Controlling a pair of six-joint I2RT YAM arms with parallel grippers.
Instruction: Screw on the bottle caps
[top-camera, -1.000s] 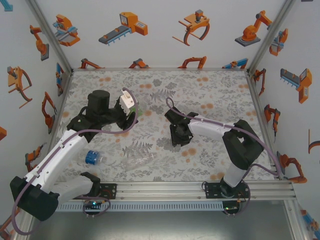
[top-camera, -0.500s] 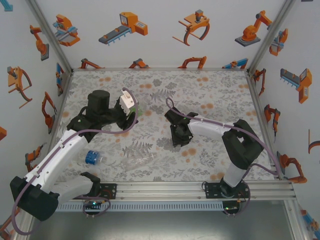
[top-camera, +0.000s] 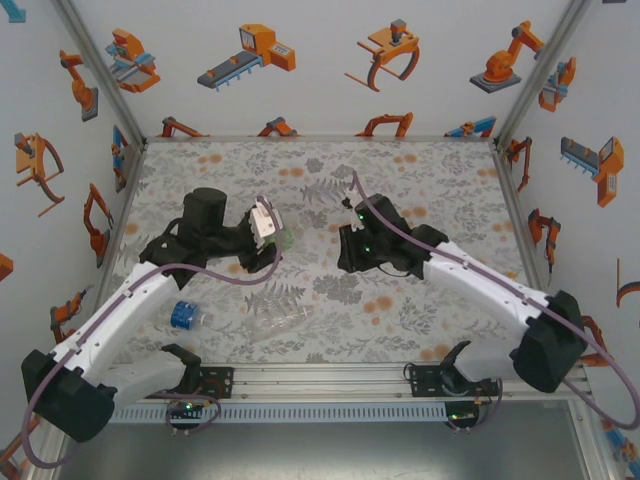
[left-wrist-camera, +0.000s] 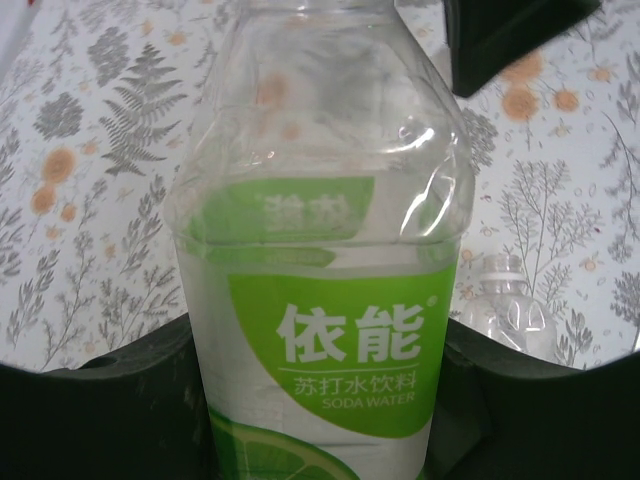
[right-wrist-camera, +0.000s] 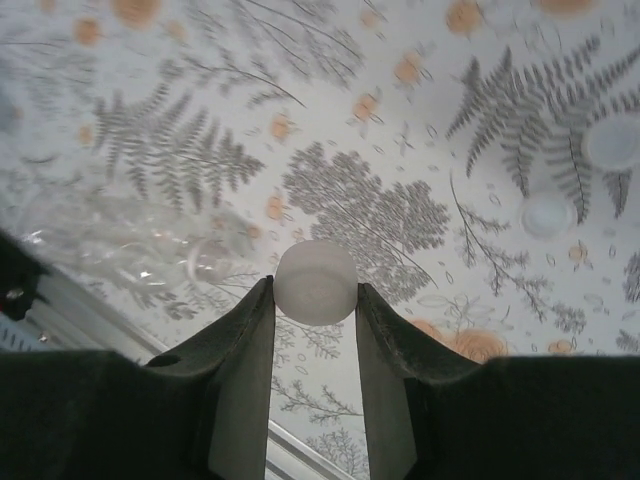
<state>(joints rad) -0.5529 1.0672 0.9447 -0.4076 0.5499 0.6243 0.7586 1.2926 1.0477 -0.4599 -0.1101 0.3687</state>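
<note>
Left hand (top-camera: 270, 234) closed around the green-label bottle (left-wrist-camera: 320, 300), dark fingers (left-wrist-camera: 110, 400) on both sides of its lower body; position left of the tabletop (top-camera: 440, 180) middle. Label reads "依能", "苏打水饮料", "SODA WATER", white on green, with a lime slice below. Right hand (top-camera: 349, 247) near the tabletop centre, close to that bottle, pinching a white cap (right-wrist-camera: 316, 282) between its fingertips (right-wrist-camera: 245, 350). Two loose caps (right-wrist-camera: 548, 214) lie on the leaf pattern, apart from each other. Blue-label bottle (top-camera: 185, 316) lies toward the near-left corner, its writing too small to read. Clear plain bottle (top-camera: 277, 324) lies beside it, by the near edge
</note>
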